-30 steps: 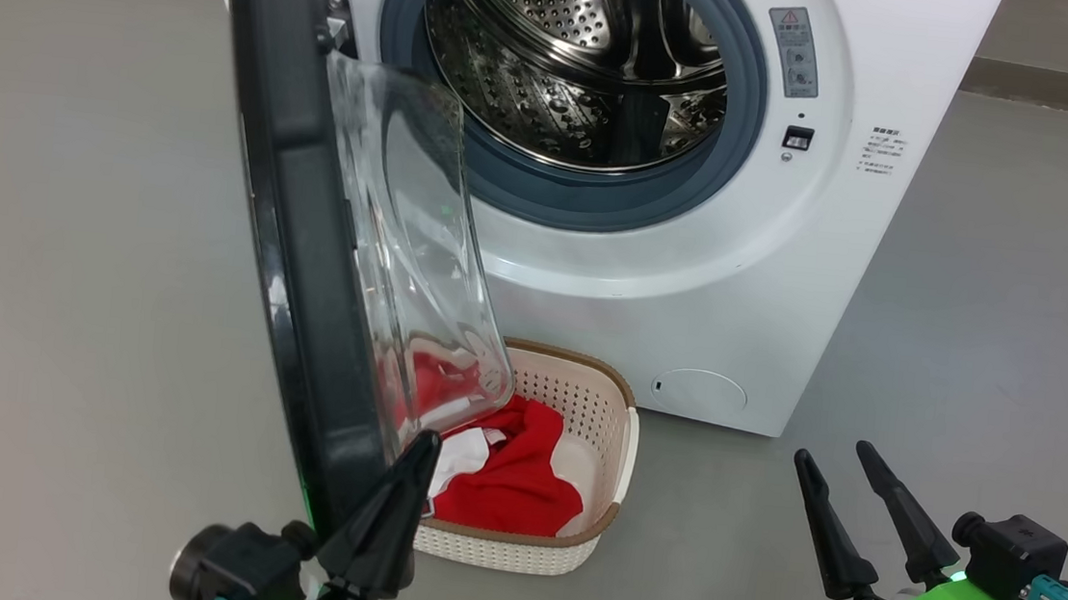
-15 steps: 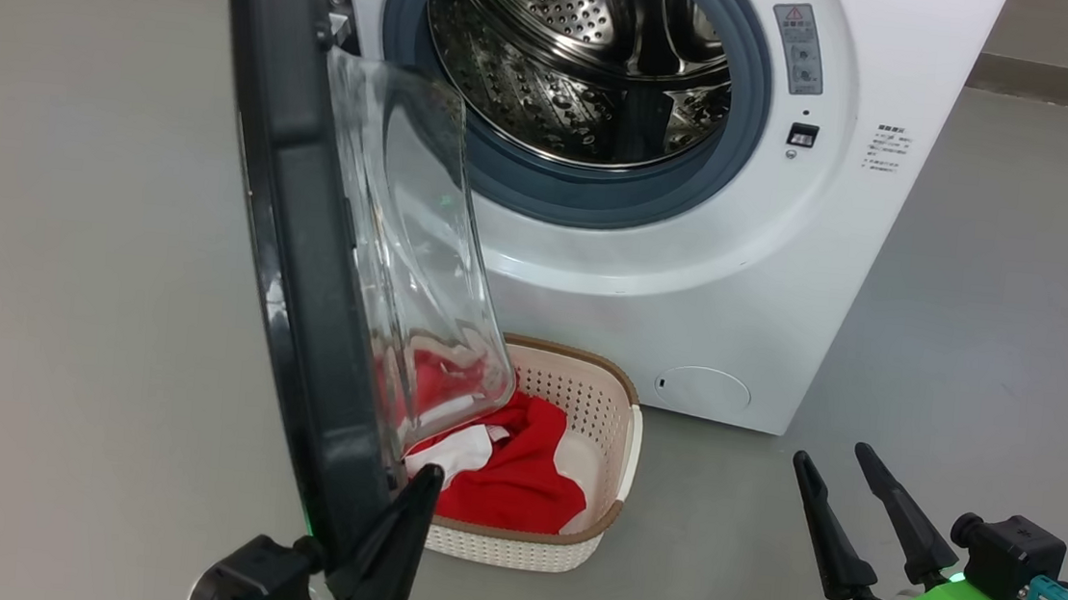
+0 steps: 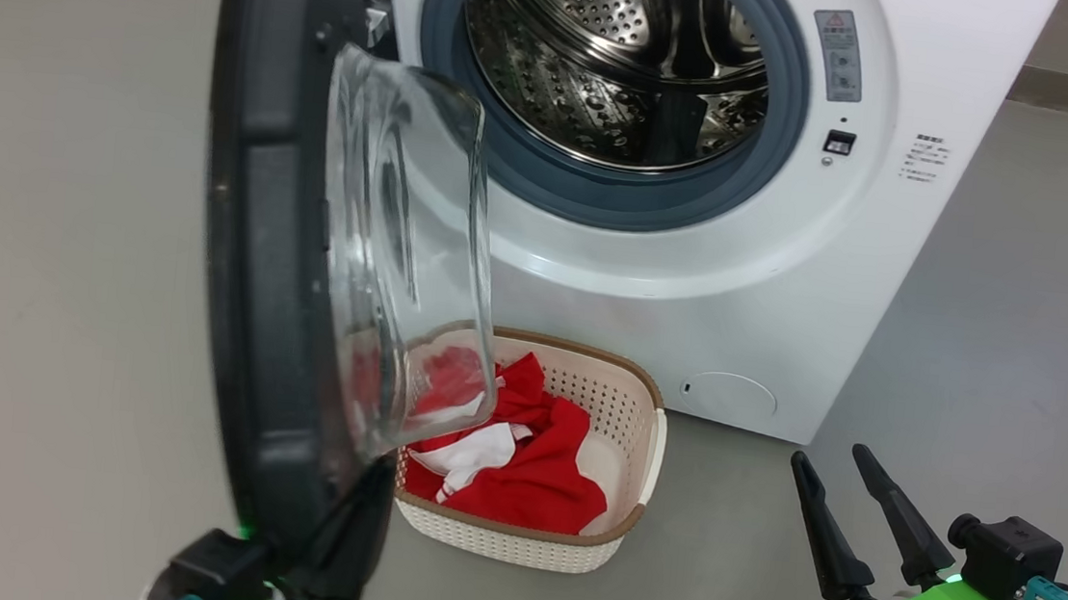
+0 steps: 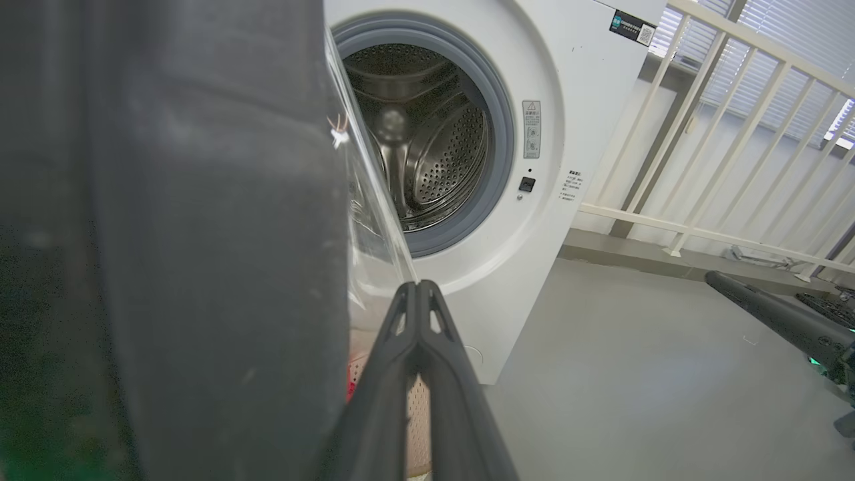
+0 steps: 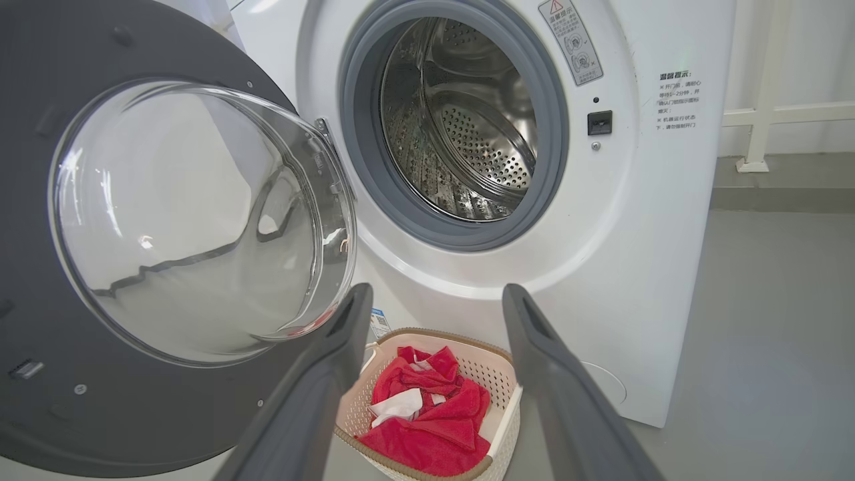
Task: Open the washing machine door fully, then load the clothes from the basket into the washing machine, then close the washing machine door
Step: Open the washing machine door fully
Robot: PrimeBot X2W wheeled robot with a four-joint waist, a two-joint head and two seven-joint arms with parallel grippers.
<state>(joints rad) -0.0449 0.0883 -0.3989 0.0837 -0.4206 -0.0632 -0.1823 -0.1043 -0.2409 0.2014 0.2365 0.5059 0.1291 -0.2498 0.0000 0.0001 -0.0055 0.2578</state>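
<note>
A: Where is the washing machine door (image 3: 258, 247)?
B: Swung out on the left of the washing machine (image 3: 786, 293), nearly edge-on to the head camera. Its glass bowl (image 3: 395, 230) bulges toward the steel drum (image 3: 622, 66).
A: And the left end effector (image 4: 417, 288)?
B: Its fingers are pressed together with nothing between them, just inside the door's black rim, below the bowl. I cannot tell whether they touch it.
A: The right end effector (image 3: 828, 456)?
B: Spread wide, gripping nothing, low at the right, well apart from the machine.
A: The clothes (image 3: 528, 474)?
B: Heaped, red and white, in the basket (image 3: 603, 398), which stands on the grey floor (image 3: 60, 297) just in front of the machine, beneath its opening.
</note>
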